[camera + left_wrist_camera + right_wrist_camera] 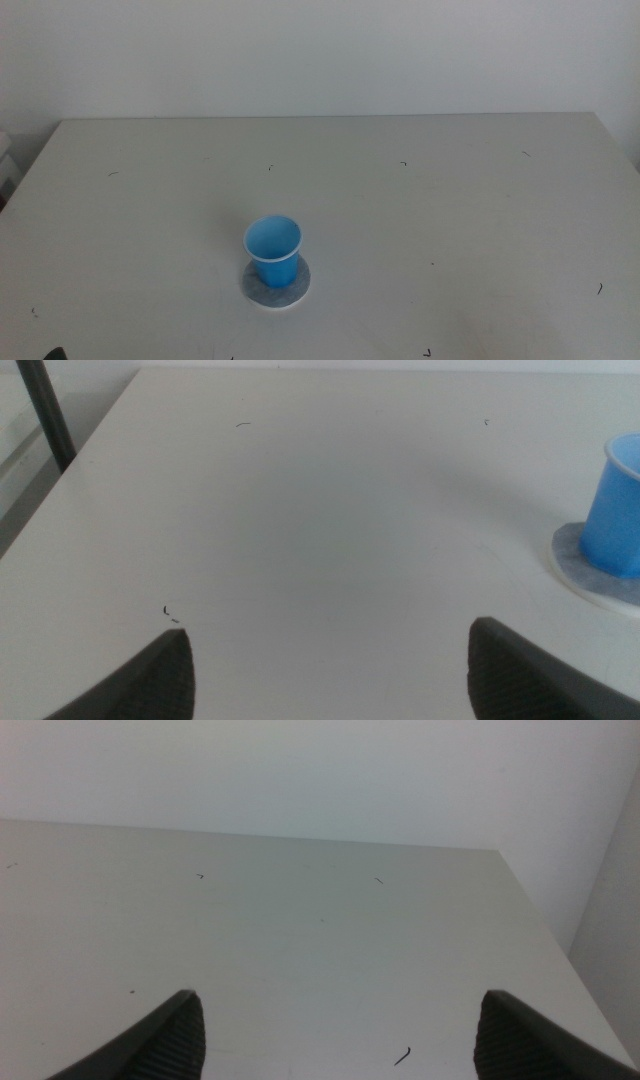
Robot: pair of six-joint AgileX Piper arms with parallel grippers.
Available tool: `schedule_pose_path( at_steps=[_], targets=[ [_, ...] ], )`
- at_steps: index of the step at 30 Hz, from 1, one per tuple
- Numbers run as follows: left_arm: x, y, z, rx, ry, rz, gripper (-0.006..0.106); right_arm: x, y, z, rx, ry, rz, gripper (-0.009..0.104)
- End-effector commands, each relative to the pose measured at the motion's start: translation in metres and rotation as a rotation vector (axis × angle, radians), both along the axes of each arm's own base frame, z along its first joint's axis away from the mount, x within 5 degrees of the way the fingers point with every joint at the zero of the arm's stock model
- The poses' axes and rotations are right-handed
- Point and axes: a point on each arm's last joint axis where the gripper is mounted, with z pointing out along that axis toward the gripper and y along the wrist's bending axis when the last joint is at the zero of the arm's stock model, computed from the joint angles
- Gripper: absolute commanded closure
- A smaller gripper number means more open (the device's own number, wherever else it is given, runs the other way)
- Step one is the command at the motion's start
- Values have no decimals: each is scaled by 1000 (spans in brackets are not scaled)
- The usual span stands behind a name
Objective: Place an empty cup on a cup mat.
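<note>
The bright blue cup [273, 250] stands upright and empty on the round grey cup mat [275, 287], left of centre near the table's front. The left wrist view shows the cup [618, 510] on the mat [585, 565] at the edge of its picture. My left gripper [330, 670] is open and empty, low over bare table, apart from the cup. In the middle view only a dark tip [52, 354] shows at the bottom left edge. My right gripper [335, 1035] is open and empty over bare table and is out of the middle view.
The white table [450, 200] has small dark specks and meets a white wall at the back. A dark post [45, 410] stands beside the table's edge in the left wrist view. The table's edge [555, 940] shows in the right wrist view.
</note>
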Motion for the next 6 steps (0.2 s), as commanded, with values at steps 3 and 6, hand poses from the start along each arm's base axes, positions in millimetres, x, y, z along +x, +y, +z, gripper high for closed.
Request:
schedule_pose_path(
  at_steps=[3, 6],
  targets=[
    [1, 0, 9, -16, -84, 0, -5, -1, 0, 9, -16, -116, 6, 22],
    [1, 0, 9, -16, -84, 0, -5, -1, 0, 9, -4, -109, 6, 22]
  ],
)
